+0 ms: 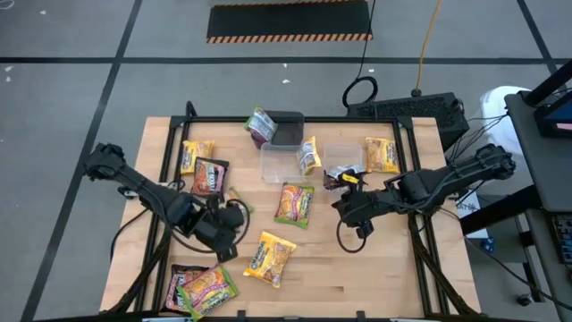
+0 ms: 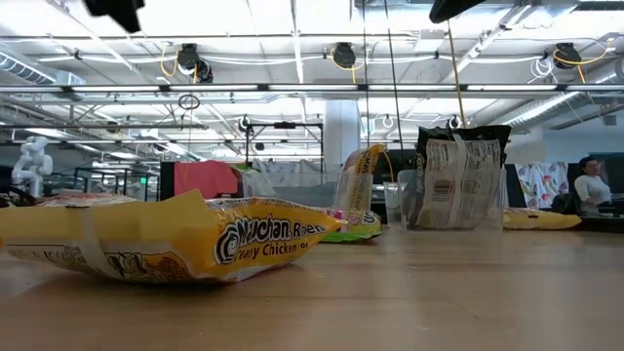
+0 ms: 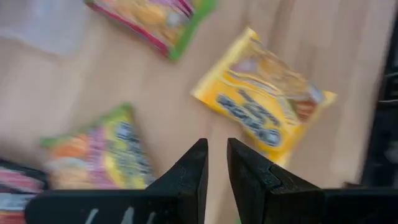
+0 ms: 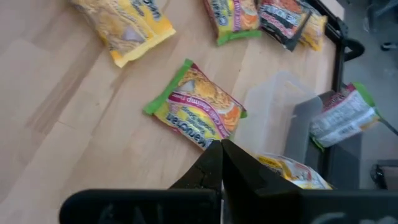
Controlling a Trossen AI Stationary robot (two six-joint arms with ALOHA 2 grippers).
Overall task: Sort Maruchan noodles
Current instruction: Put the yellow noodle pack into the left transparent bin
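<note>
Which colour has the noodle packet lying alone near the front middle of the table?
Yellow packet; clearest in the left wrist view.

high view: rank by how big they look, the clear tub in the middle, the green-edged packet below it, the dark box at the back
1. clear tub, largest.
2. green-edged packet and dark box look about alike; the box is partly hidden by a packet, so I won't rank them.

Bottom-corner packets (image 1: 198,288) cut by frame edge

Wooden table (image 1: 357,268), clear plastic tubs (image 1: 279,162), dark grey box (image 1: 288,128), keyboard (image 1: 407,111)
</note>
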